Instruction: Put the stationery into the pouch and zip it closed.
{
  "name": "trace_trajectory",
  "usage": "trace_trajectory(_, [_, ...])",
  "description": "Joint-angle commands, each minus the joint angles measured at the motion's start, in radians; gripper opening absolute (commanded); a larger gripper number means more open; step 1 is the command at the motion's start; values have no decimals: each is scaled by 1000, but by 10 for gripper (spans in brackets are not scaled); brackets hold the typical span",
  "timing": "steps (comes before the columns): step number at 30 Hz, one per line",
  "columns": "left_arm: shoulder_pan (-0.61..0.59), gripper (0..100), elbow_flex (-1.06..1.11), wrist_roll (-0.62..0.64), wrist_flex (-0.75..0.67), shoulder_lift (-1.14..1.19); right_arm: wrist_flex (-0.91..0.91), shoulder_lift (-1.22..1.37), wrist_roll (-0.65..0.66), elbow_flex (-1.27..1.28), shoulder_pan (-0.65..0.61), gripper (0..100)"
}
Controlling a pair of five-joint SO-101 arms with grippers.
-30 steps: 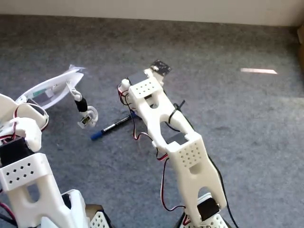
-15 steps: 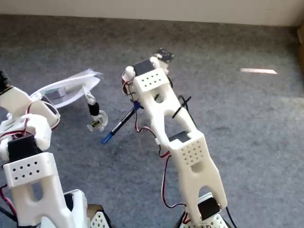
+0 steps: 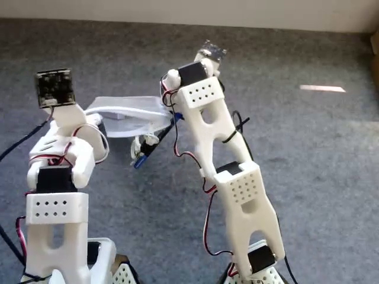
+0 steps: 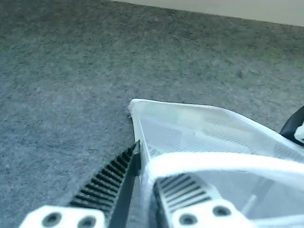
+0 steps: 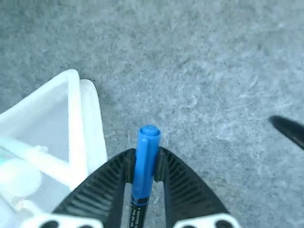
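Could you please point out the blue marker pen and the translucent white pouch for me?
Blue marker pen (image 5: 142,171), right wrist view, on its blue cap.
Translucent white mesh pouch (image 4: 209,135), left wrist view, on its mesh side wall.

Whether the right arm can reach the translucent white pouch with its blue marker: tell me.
Probably yes: the right gripper, shut on the blue marker, sits beside the pouch the left gripper holds up; nothing between.

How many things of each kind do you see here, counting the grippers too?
Grippers: 2 (left gripper, right gripper)
Clear white mesh pouch: 1
Black marker pen with a blue cap: 1
Total: 4
What lies inside the pouch is too unclear to count.
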Motion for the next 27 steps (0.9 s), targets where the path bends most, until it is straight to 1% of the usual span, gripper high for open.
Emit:
trace_trajectory(1, [62,7,-33,-14,-28,-41,21,-27,41,-50,5,4])
trace_trajectory(3, [76,7,-38,-14,-20,-41,21,-36,41,-50,7,4])
trace_trajectory(9, [93,7,-104,-8,64,-39,21,-153,44,-36,7,4])
trace_trajectory(12, [94,7,-142,3,106,-35,21,-179,78,8,8,4])
trace_trajectory(19, [93,7,-223,135,183,-33,21,-289,84,38,8,4])
trace_trajectory(23, [91,7,-229,149,189,-31,21,-367,157,67,15,4])
trace_trajectory(27, [68,7,-216,167,187,-31,19,-429,198,142,54,4])
